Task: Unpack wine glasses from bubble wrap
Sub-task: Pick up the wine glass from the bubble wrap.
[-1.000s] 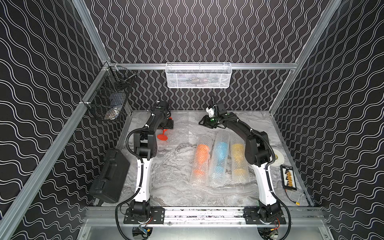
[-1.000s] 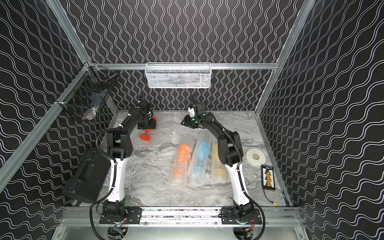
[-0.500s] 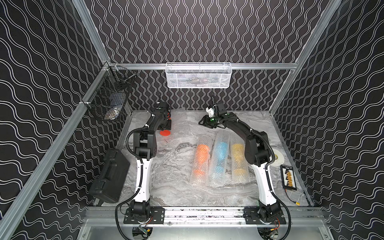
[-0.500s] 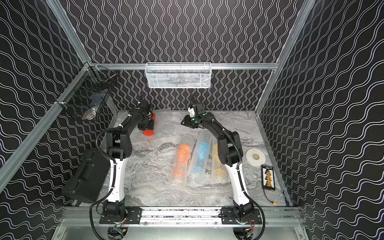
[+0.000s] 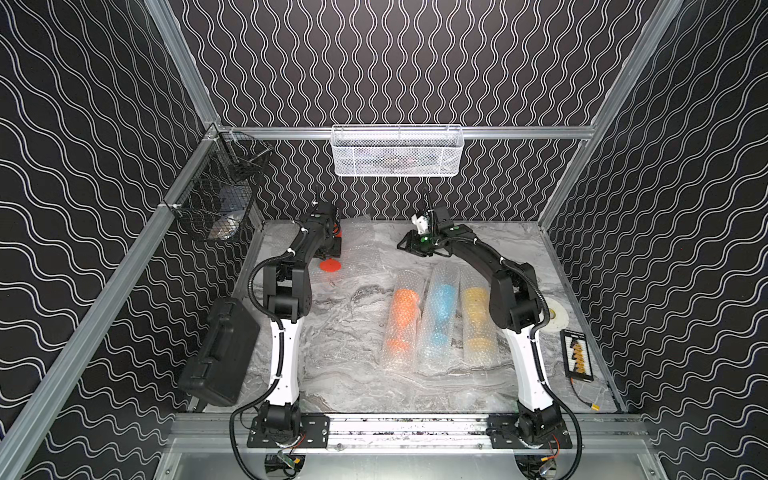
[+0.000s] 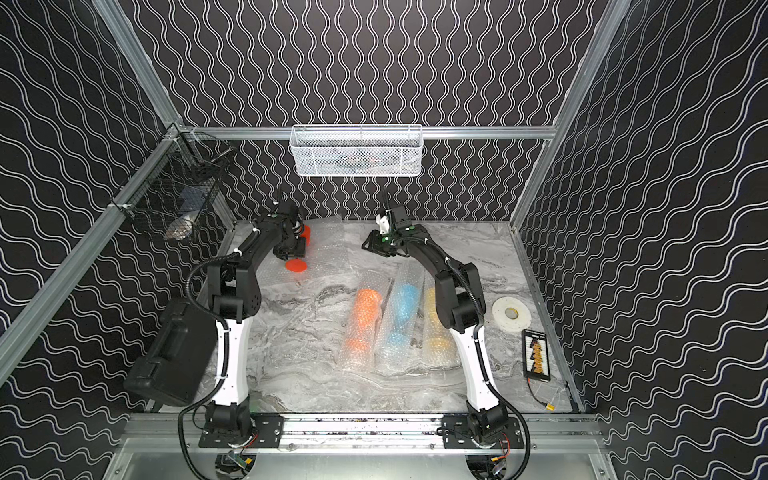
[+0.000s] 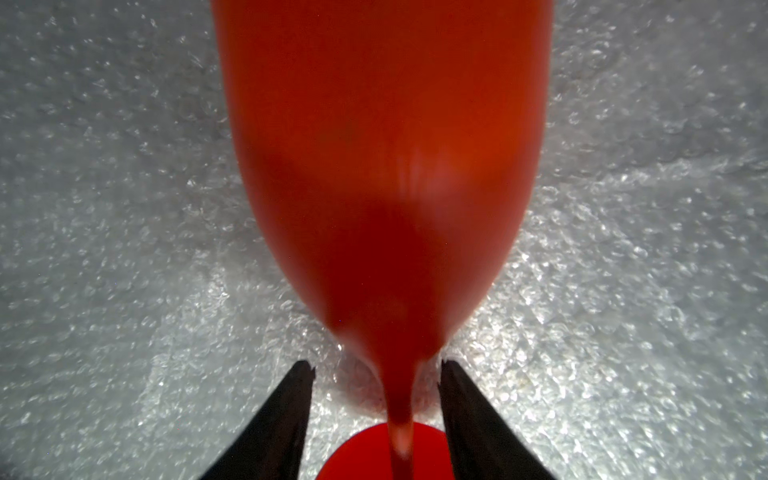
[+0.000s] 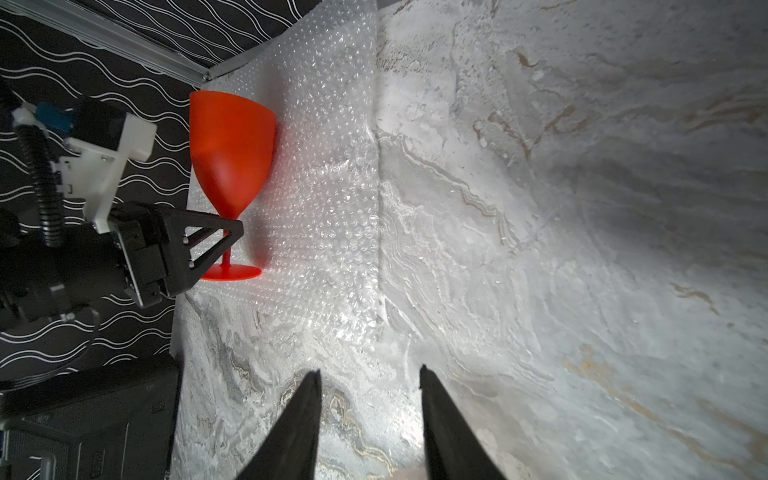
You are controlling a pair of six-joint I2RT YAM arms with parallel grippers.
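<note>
Left fingers (image 7: 286, 424) part-open, one on each side of the stem of the red plastic stemmed goblet (image 7: 382, 166). Gaps show on both sides, so no grip. Right fingers (image 8: 299, 424) apart and empty, over bare grey marbled worktop (image 8: 582, 249).

Goblet lies on its side over a flat clear bubble-wrap sheet (image 8: 324, 187), foot toward the robot bases, bowl toward the back wall (image 5: 374, 83). Contact with the sheet uncertain. Three bubble-wrap tubes lie side by side mid-worktop, holding the orange goblet (image 5: 402, 324), light blue goblet (image 5: 440, 316) and yellow goblet (image 5: 476, 320).

Judgement: one goblet free, three to go. Next move is probably to close on the stem, lift, and stand the goblet on bare marble. A thin stem may pivot, so grip it square.

Room: wall close behind the bowl, black hard case (image 5: 222, 353) at the left edge. Open worktop between sheet and tubes. Right arm (image 5: 513, 299) elbow close beside the yellow tube.
</note>
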